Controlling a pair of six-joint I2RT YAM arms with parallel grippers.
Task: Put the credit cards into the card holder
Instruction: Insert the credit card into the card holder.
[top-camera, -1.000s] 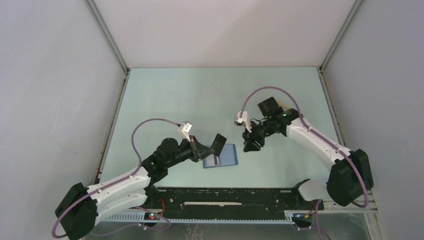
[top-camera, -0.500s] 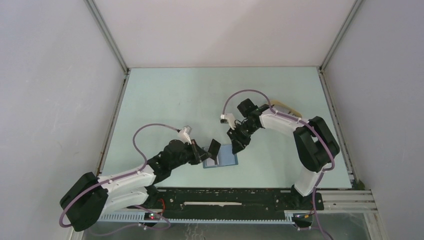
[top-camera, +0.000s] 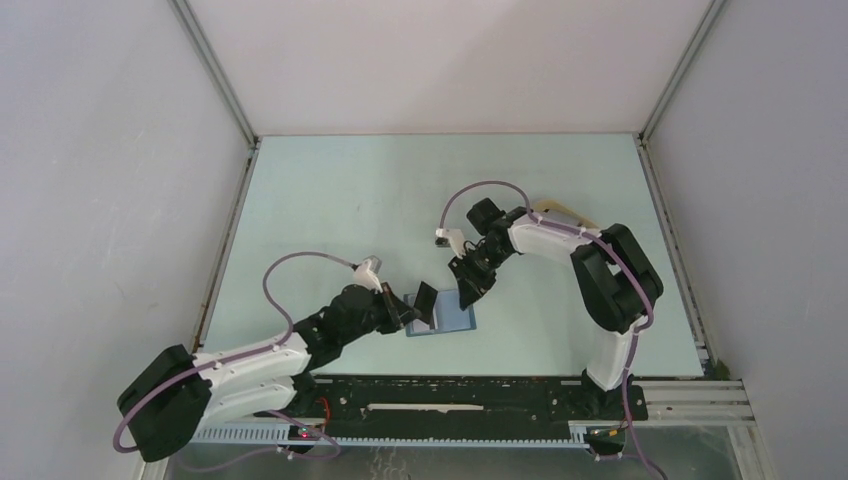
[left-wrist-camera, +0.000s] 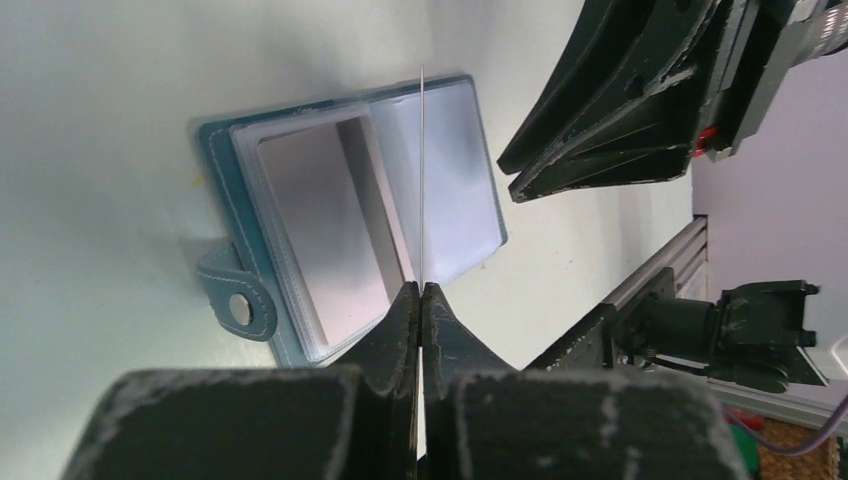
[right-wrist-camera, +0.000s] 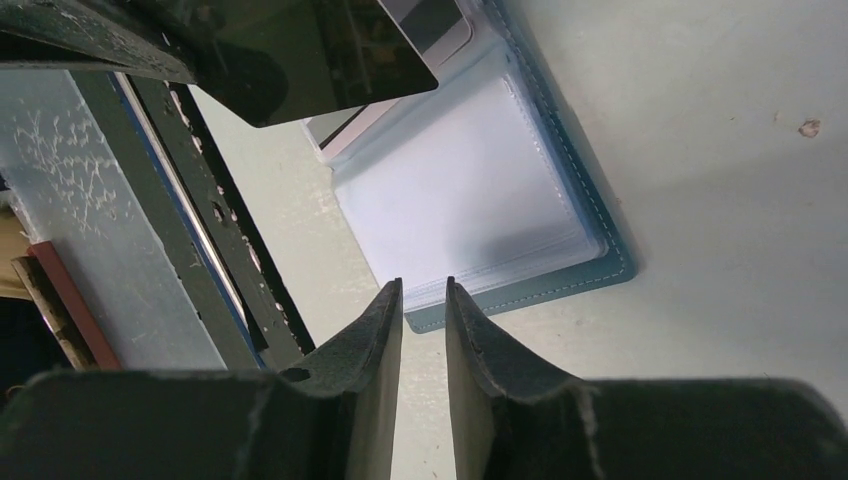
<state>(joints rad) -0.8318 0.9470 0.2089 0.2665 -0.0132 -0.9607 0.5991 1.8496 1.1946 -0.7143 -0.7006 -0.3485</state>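
The card holder (top-camera: 458, 318) is a blue wallet lying open on the table, clear slots up; it also shows in the left wrist view (left-wrist-camera: 455, 180) and the right wrist view (right-wrist-camera: 470, 200). My left gripper (top-camera: 408, 310) (left-wrist-camera: 421, 288) is shut on a credit card (top-camera: 427, 301), dark-faced (right-wrist-camera: 320, 60) and seen edge-on (left-wrist-camera: 422, 170), held upright just above the wallet's fold. Another card (left-wrist-camera: 320, 215) sits in the wallet's left slot. My right gripper (top-camera: 468, 292) (right-wrist-camera: 423, 285) is empty, its fingers a narrow gap apart, at the wallet's far right corner.
The wallet's snap tab (left-wrist-camera: 240, 308) sticks out on the left side. A beige tray (top-camera: 560, 212) peeks out behind the right arm. The black rail (top-camera: 460, 395) of the arm bases runs along the near table edge, close to the wallet.
My right gripper has swung left and down to the wallet's far corner. My left gripper has lowered the card slightly toward the open wallet.
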